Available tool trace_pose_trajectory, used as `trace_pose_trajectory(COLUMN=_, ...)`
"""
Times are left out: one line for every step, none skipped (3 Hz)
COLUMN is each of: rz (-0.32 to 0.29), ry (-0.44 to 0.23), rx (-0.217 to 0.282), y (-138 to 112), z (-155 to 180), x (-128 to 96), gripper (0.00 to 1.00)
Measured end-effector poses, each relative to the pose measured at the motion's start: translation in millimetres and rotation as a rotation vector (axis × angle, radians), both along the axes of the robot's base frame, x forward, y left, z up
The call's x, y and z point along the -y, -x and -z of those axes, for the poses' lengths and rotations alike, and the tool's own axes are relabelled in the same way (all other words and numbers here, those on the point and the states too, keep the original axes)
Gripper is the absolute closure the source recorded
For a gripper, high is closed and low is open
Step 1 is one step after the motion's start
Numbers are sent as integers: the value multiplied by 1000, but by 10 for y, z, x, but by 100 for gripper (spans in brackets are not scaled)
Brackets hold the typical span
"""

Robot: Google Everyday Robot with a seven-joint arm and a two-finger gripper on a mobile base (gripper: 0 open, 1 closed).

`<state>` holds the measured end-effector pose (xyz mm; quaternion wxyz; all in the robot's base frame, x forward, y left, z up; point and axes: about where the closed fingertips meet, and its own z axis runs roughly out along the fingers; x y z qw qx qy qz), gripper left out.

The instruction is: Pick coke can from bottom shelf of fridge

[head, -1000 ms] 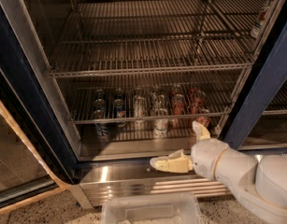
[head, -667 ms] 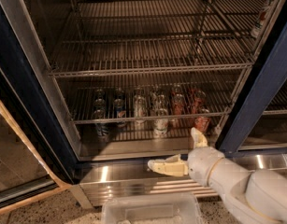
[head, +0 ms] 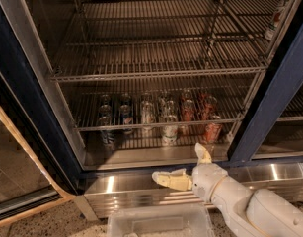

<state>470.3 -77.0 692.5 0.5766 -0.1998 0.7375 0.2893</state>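
I can read no text, brand or number anywhere; the pale lettering on the coke can is too small to make out. The gripper sits below and in front of it, jaws apart.

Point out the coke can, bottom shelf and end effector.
coke can point(head: 212, 131): camera view, red body of the front right can.
bottom shelf point(head: 141, 157): camera view, steel front strip.
end effector point(head: 177, 162): camera view, midway between its open fingertips, just below the shelf front.
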Motion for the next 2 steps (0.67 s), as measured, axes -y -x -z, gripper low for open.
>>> trace_pose_trajectory(rz=0, ry=0, rx=0, y=0, z=0, x=0, gripper=0)
trace_pose_trajectory(rz=24, ry=-30, rx=18, y=-63, z=95, x=-21, gripper=0)
